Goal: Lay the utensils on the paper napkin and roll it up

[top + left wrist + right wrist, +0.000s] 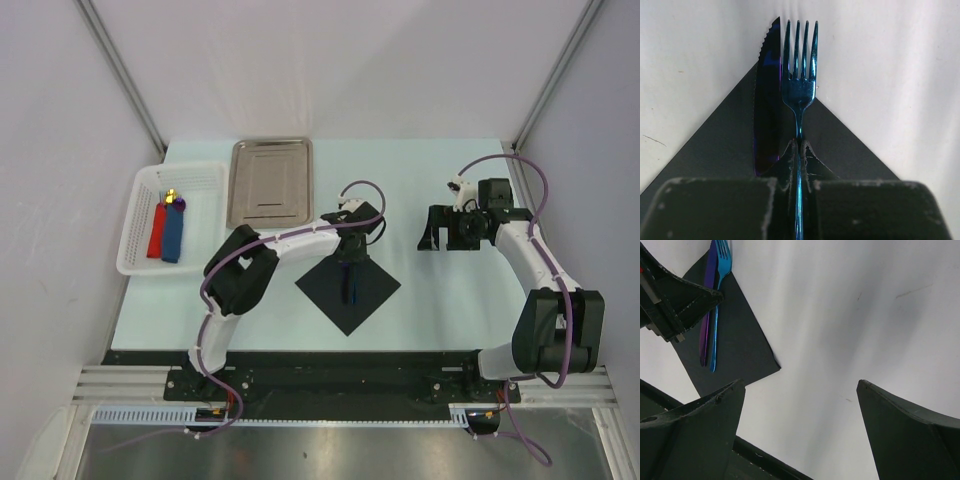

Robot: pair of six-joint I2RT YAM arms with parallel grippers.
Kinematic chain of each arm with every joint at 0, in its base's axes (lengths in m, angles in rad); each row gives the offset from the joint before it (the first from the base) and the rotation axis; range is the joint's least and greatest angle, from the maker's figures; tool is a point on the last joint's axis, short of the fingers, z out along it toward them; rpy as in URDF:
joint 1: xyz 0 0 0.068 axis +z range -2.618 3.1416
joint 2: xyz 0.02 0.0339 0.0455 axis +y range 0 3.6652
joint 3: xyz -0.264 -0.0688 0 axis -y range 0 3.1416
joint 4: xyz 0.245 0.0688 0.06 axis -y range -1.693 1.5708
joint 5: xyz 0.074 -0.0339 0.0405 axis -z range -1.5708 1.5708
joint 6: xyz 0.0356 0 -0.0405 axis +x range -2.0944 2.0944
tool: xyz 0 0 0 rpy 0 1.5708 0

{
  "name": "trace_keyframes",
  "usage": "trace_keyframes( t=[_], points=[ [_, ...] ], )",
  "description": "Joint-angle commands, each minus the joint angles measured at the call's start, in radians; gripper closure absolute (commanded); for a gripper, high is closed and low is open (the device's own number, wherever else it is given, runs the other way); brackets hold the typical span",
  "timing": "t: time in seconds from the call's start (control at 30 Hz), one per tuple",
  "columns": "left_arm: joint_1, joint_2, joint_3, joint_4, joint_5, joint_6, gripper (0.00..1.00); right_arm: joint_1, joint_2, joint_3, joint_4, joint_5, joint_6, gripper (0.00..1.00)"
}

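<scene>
Two utensils (705, 325) on napkin (740, 340), left jaws pinching blue fork (799, 92), handle end in view, right jaws gaping empty.

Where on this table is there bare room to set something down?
Free: the table between the napkin and the right gripper, and the far strip right of the steel tray. Crowded: the far-left corner, basket beside that tray, and the napkin, where the left gripper pinches the fork beside the knife.
</scene>
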Motion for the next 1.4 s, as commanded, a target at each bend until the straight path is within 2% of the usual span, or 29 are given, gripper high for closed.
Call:
trace_keyframes(
  t=[0.0, 0.63, 0.73, 1.1, 1.17, 1.23, 1.33, 1.37],
  points=[
    [0.004, 0.001, 0.035, -0.010, -0.032, -0.021, 0.99, 0.001, -0.022, 0.000, 0.032, -0.005, 0.014, 0.00],
    [0.003, -0.037, -0.008, -0.005, -0.051, -0.014, 0.98, 0.010, -0.019, -0.004, 0.043, -0.005, 0.024, 0.00],
    [0.003, -0.035, -0.010, -0.016, -0.046, -0.013, 0.87, 0.010, -0.021, -0.004, 0.043, -0.003, 0.025, 0.00],
    [0.012, -0.107, 0.085, -0.022, -0.022, 0.079, 0.72, 0.017, -0.028, 0.000, 0.054, -0.068, 0.017, 0.00],
    [0.019, -0.169, 0.089, -0.007, 0.007, 0.104, 0.68, 0.052, -0.025, 0.006, 0.069, -0.079, 0.033, 0.00],
    [0.035, -0.250, 0.066, 0.009, 0.050, 0.122, 0.59, 0.088, -0.013, 0.014, 0.084, -0.083, 0.069, 0.00],
    [0.094, -0.327, -0.012, 0.020, 0.098, 0.147, 0.50, 0.144, 0.005, 0.017, 0.110, -0.068, 0.134, 0.00],
    [0.133, -0.372, -0.058, 0.021, 0.132, 0.156, 0.49, 0.186, 0.007, 0.010, 0.121, -0.054, 0.155, 0.00]
  ],
)
